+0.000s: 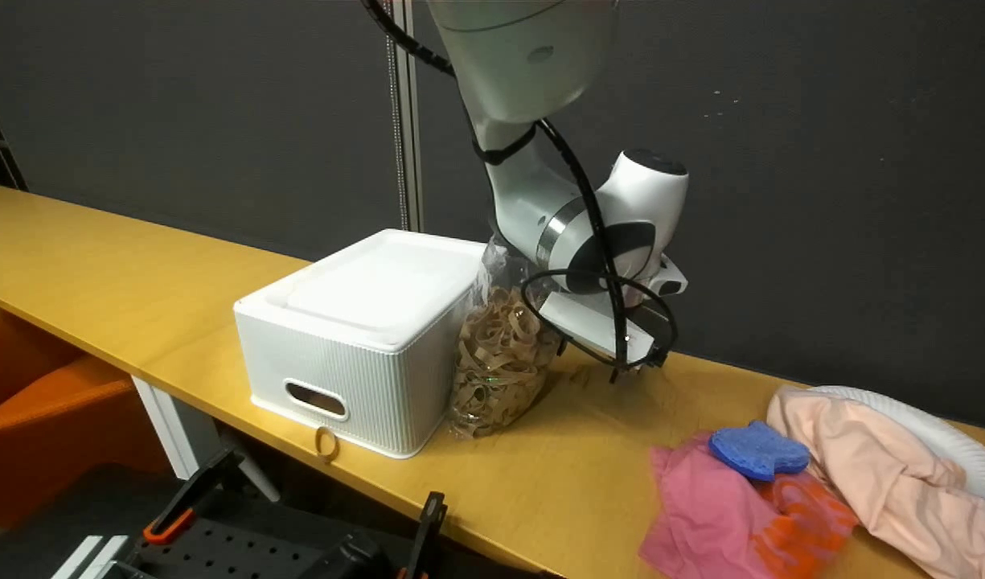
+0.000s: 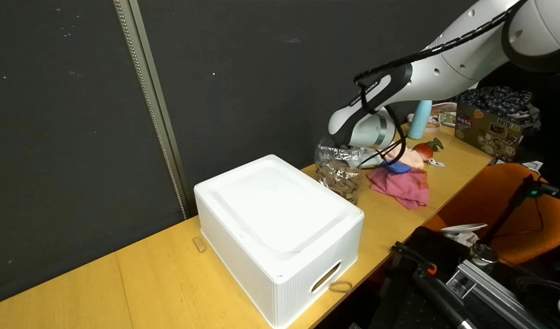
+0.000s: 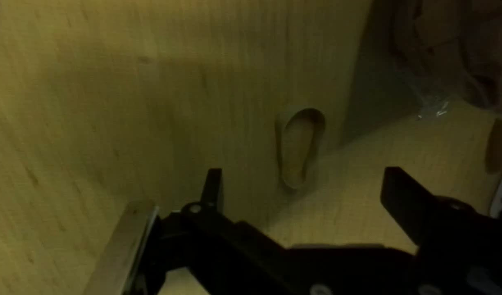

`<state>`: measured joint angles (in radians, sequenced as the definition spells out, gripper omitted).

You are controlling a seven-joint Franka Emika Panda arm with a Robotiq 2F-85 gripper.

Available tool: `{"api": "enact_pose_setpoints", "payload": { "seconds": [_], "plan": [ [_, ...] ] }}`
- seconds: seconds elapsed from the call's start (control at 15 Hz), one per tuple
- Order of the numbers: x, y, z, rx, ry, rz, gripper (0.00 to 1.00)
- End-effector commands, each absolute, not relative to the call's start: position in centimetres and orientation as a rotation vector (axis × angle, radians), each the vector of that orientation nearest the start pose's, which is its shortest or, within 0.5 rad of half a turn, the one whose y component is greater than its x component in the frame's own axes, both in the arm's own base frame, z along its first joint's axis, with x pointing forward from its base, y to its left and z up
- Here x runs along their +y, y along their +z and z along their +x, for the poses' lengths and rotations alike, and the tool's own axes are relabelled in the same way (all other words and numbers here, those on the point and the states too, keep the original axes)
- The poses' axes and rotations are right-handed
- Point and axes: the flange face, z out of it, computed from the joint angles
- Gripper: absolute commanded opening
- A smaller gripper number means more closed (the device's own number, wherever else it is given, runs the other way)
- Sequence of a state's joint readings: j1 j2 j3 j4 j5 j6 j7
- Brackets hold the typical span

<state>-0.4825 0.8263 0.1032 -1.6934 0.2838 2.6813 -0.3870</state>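
Gripper spread wide above a loose rubber band

The gripper's fingers stand far apart and hold nothing; in the wrist view the rubber band shows nearly midway between their tips. It rests on the bench as a small loop set on its edge, rounder at one end and pinched at the other. It lies near the bag of bands and, judging by where the wrist hangs in an exterior view, toward the bench's back edge along the dark partition, between the white box and the pink cloth. Neither exterior view shows this loop clearly.

The line-up looks good: the loop's long sides face the pads, so closing should press both walls together. How high the tips are above the wood is hard to tell; since the loop is low, they probably need to be very near the bench top before closing, lowered straight and without pressing hard. A slow squeeze seems best, as a springy loop may tip or skid. The finger nearer the bag deserves watching, lest it snag the clear plastic; the black cable beside the wrist could brush it too.
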Motion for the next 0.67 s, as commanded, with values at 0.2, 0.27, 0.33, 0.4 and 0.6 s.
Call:
{"api": "enact_pose_setpoints", "payload": {
  "seconds": [0.2,0.27,0.33,0.4,0.6],
  "plan": [
    [-26.42,12.94,63.35,0.399,-0.3,-2.958,0.42],
    [-26.45,12.8,63.28,0.4,-0.297,-2.956,0.35],
    [-26.51,12.62,63.17,0.403,-0.291,-2.954,0.27],
    [-26.58,12.44,63.05,0.405,-0.287,-2.952,0.2],
    [-27.07,12.96,62.62,0.42,-0.289,-2.953,0.01]
  ]
}}
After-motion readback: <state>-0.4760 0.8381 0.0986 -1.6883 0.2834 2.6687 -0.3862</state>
